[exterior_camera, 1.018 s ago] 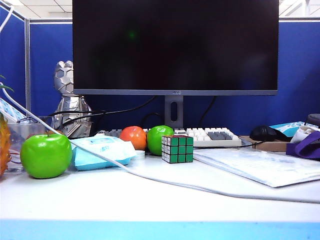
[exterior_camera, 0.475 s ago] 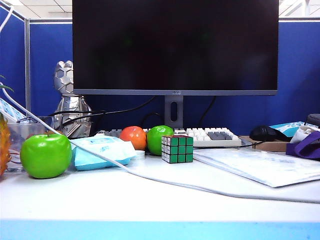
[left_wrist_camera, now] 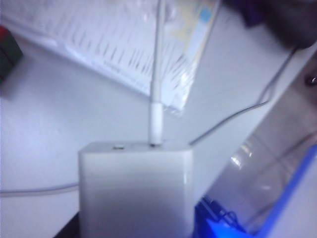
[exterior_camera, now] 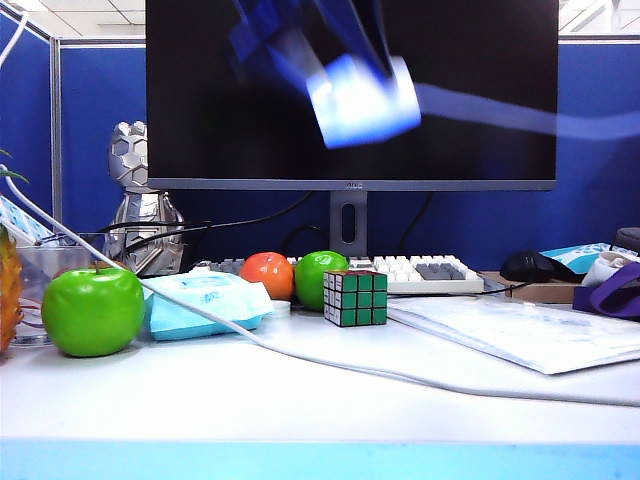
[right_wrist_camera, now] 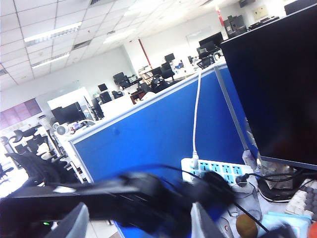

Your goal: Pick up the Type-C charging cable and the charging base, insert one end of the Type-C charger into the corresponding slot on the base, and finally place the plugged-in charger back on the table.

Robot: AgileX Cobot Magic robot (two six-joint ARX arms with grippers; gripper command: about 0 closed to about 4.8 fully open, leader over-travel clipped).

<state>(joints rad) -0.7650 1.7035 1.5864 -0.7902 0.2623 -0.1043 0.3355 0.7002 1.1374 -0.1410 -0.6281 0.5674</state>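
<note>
The white charging base (left_wrist_camera: 136, 188) sits between the jaws of my left gripper (left_wrist_camera: 136, 225), which is shut on it. The Type-C charging cable (left_wrist_camera: 157, 74) stands plugged into a slot in the base's end face, next to a second, free slot. In the exterior view the base (exterior_camera: 362, 100) is a blurred white block high in front of the monitor, well above the table (exterior_camera: 300, 400), with the cable (exterior_camera: 500, 112) streaking off to the right. My right gripper (right_wrist_camera: 138, 228) points out across the office, open and holding nothing; the exterior view does not show it.
On the table stand a green-and-white Rubik's cube (exterior_camera: 355, 297), a green apple (exterior_camera: 92, 310), a wipes pack (exterior_camera: 205, 303), a tomato and a second apple, a keyboard (exterior_camera: 420, 272) and a plastic-sleeved paper stack (exterior_camera: 520, 330). A thicker white cord (exterior_camera: 300, 355) crosses the table. The monitor (exterior_camera: 350, 150) rises behind.
No gripper showed in the exterior view before. Now my left gripper, blurred with motion, has swung into view in front of the monitor with the base and the plugged cable.
</note>
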